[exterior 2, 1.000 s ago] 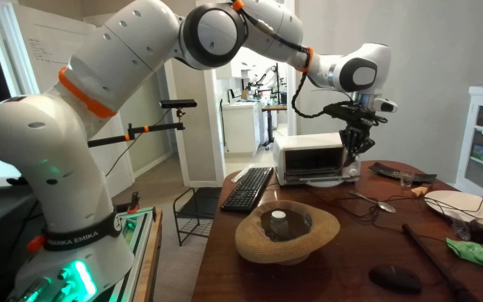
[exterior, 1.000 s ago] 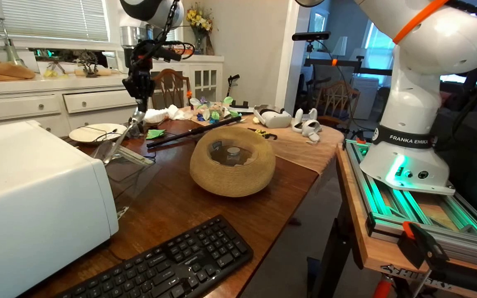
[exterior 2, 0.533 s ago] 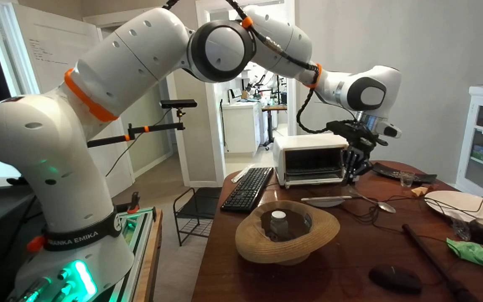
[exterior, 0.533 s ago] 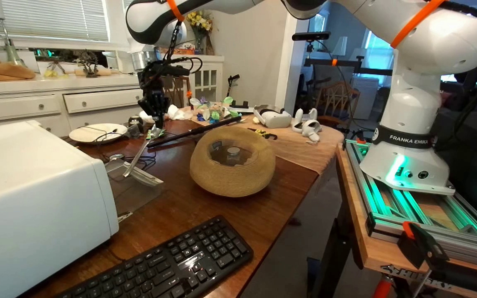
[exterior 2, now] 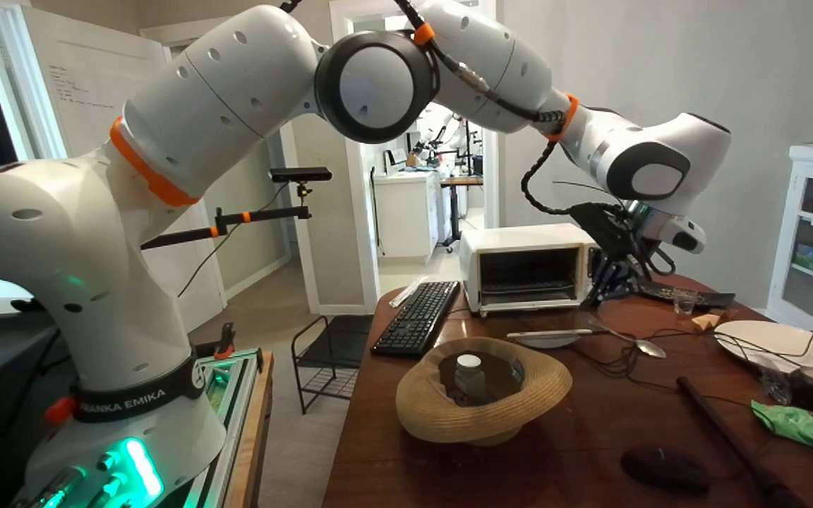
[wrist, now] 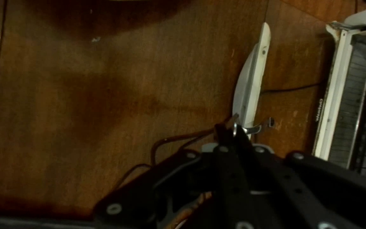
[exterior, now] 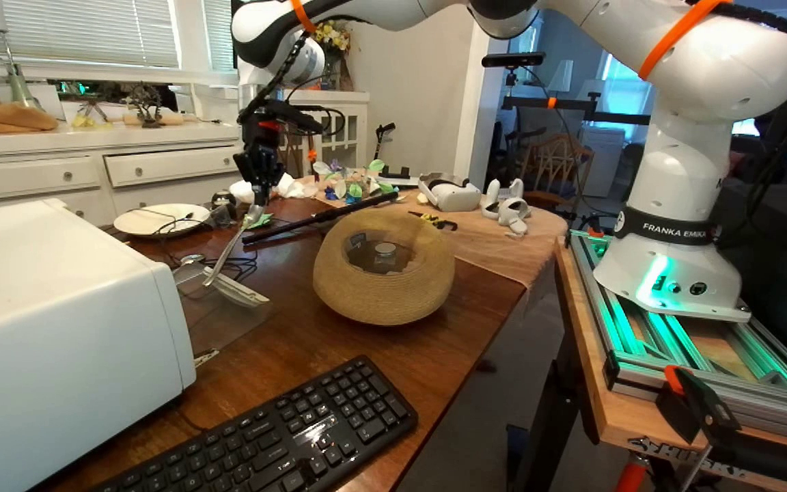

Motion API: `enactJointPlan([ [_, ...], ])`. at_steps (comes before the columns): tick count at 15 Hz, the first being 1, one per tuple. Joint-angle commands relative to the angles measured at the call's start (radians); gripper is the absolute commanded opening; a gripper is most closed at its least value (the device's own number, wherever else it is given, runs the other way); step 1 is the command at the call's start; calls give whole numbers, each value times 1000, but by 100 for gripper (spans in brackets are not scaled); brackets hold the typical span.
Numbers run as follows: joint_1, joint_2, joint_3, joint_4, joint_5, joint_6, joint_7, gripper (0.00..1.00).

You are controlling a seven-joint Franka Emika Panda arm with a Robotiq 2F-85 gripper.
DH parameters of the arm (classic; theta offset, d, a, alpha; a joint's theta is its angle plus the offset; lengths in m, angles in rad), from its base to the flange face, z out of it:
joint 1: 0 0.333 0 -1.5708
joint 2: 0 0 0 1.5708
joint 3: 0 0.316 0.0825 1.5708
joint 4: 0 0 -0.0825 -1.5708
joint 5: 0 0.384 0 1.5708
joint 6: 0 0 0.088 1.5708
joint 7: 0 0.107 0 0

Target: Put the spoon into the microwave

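The white microwave [exterior: 59, 328] shows its dark, open front in an exterior view [exterior 2: 530, 238]. Its door, with a pale handle edge [exterior 2: 547, 334], is lowered to the table; the handle also shows in the wrist view [wrist: 259, 70]. My gripper [exterior: 259, 199] is shut on a long silver utensil [exterior: 229, 251], wider near the fingers. Its free end points down beside the lowered door and shows past my fingertips [wrist: 233, 128] in the wrist view. I cannot tell whether it is a spoon. A silver spoon [exterior 2: 650, 348] lies on the table among dark cables.
A straw hat [exterior 2: 484, 423] with a lidded jar [exterior 2: 470, 377] inside stands before the microwave. A black keyboard [exterior 2: 417, 321] lies beside it. A pale plate [exterior 2: 787, 339], black stick [exterior 2: 717, 423], mouse [exterior 2: 664, 469] and green packet [exterior 2: 791, 423] are also on the table.
The microwave door has swung lower since a second ago. My gripper has moved down and away from the microwave with the utensil, then tilted in the last half second.
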Motion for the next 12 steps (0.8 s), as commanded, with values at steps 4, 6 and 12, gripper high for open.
enactJointPlan([
  [4, -148, 51, 129, -39, 173, 58, -327, 2],
  [6, -178, 85, 160, -26, 200, 33, -433, 2],
  [12, -229, 178, 222, 15, 214, -44, -745, 2],
])
